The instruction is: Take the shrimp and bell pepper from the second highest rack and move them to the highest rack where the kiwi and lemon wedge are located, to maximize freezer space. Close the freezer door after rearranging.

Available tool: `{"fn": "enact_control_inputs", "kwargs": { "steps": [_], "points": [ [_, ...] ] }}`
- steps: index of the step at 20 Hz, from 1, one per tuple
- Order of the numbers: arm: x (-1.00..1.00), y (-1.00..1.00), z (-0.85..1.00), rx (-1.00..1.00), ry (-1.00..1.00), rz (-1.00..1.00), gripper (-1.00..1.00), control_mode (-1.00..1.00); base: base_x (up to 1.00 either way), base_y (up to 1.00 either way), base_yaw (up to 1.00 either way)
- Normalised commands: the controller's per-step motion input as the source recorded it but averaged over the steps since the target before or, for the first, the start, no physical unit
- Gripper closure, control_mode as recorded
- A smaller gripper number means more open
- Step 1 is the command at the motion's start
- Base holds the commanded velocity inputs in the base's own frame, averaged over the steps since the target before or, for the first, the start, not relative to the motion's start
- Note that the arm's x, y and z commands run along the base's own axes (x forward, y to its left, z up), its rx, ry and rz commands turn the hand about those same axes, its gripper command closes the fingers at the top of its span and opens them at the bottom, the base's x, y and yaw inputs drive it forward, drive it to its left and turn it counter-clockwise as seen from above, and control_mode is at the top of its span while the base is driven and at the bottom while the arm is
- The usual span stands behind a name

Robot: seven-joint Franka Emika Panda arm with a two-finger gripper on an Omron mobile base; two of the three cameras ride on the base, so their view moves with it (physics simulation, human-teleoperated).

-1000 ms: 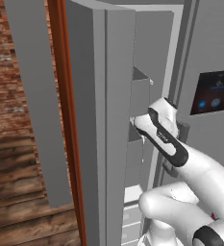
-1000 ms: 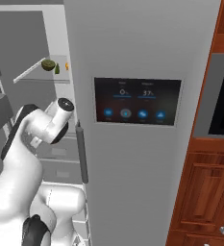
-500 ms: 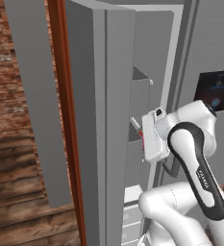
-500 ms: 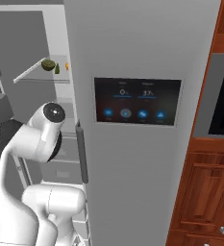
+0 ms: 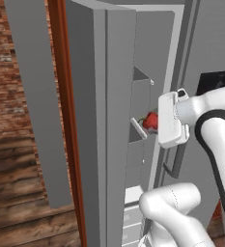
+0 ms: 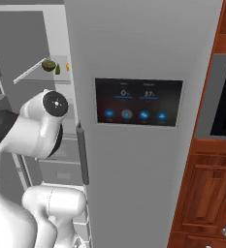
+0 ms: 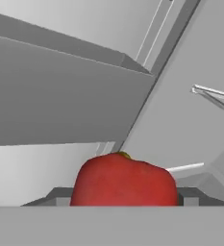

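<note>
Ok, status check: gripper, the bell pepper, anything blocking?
Gripper shut on the red bell pepper, in front of the freezer. Kiwi sits on the highest rack. Freezer door stands open; nothing visibly blocking.

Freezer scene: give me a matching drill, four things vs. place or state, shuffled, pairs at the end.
Things:
1. bell pepper
2. kiwi
3. freezer door
4. touch panel

Place or state:
A. swung open
B. red, between the gripper's jaws
C. on the highest rack
D. on the closed fridge door

Pairs: 1-B, 2-C, 3-A, 4-D
</note>
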Motion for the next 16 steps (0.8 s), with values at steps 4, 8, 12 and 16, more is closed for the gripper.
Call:
{"fn": "enact_control_inputs", "kwargs": {
  "steps": [4,8,12,16],
  "points": [
    [0.09,-0.27,0.91,0.09,0.00,0.00,1.00,-1.00,0.00,0.00,0.00],
    [0.01,-0.11,0.82,0.04,0.00,0.00,1.00,-1.00,0.00,0.00,0.00],
    [0.24,0.09,0.42,0.00,-0.08,-0.01,1.00,-1.00,0.00,0.00,0.00],
    [0.61,0.09,0.19,0.00,-0.09,-0.02,1.00,-1.00,0.00,0.00,0.00]
  ]
}}
